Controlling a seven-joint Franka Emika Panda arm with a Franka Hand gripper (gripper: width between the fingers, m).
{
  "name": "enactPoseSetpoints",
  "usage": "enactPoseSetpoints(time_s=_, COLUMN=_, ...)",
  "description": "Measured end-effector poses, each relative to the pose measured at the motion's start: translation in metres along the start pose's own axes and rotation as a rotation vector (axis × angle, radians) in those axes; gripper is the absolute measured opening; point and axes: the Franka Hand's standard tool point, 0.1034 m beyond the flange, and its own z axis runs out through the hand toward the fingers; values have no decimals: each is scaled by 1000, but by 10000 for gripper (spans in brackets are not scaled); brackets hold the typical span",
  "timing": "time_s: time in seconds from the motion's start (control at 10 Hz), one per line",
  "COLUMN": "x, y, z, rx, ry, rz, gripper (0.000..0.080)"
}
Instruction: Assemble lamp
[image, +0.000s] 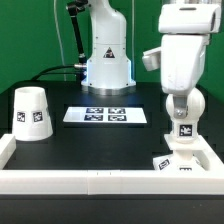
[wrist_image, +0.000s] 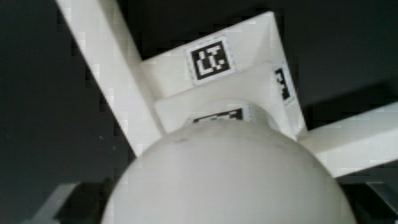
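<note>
The white ball-shaped bulb (wrist_image: 222, 175) fills the wrist view, sitting between my fingers; a dark finger (wrist_image: 63, 205) shows at each side of it. My gripper (image: 183, 147) is shut on the bulb, low over the square stepped base (image: 176, 163) at the exterior view's front right. The base (wrist_image: 231, 70) with its tags lies just beyond the bulb in the wrist view, against the white wall's corner. The cup-like shade (image: 32, 112) stands alone at the exterior view's left, wide end down.
The marker board (image: 105, 115) lies flat at the table's middle. A white wall (image: 100, 181) runs along the front edge and both sides; its bars (wrist_image: 107, 70) show in the wrist view. The arm's pedestal (image: 107, 62) stands at the back.
</note>
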Motion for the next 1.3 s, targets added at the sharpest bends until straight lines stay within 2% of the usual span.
enactPoseSetpoints(time_s=0.4, x=2, y=0, z=0, rx=-3, ry=2, rz=483, gripper=577)
enactPoseSetpoints(time_s=1.1, x=0, y=2, z=-1, rx=-3, ry=4, rz=938, gripper=578)
enactPoseSetpoints(time_s=1.3, x=-2, y=1, z=-1, rx=-5, ry=-1, rz=1212, gripper=579)
